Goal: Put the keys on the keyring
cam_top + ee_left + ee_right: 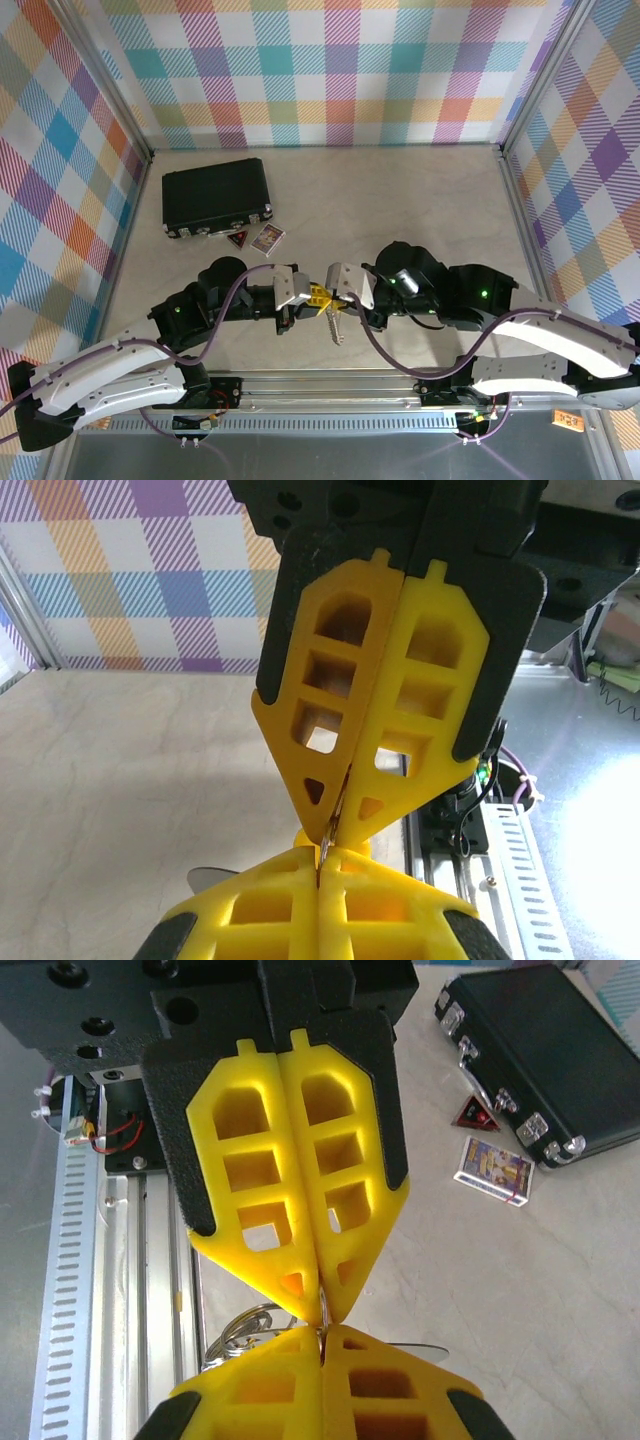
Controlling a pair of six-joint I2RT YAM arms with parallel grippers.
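From above, the black rectangular case (217,197) with silver latches lies at the far left of the pale marbled bench (420,200), with a small red triangular piece (238,239) and a small printed card box (268,237) just in front of it. Nearer the middle, the left hand (303,293) and the right hand (332,293) meet tip to tip above the bench, and a silver-grey metal keyring (333,327) with toothed silver pieces hangs down from the spot where they touch; a bit of yellow shows there, but from this height it cannot be told whether it is the key's yellow plastic head or the fingertips. The left wrist camera looks straight at the right hand (337,832), whose yellow lattice fingers (320,710) are pressed flat together, a thin sliver of silver metal (328,832) pinched at their point, while the left hand's own closed fingers sit at the bottom of that view. The right wrist camera gives the opposite side: the left hand (322,1305) is likewise clamped shut on a thin metal edge, and silver loops of the keyring (245,1325) show just left of the tips, with a flat silver blade (415,1348) poking out to the right. That view also takes in the case (545,1055), the triangle (474,1112) and the card box (494,1168).
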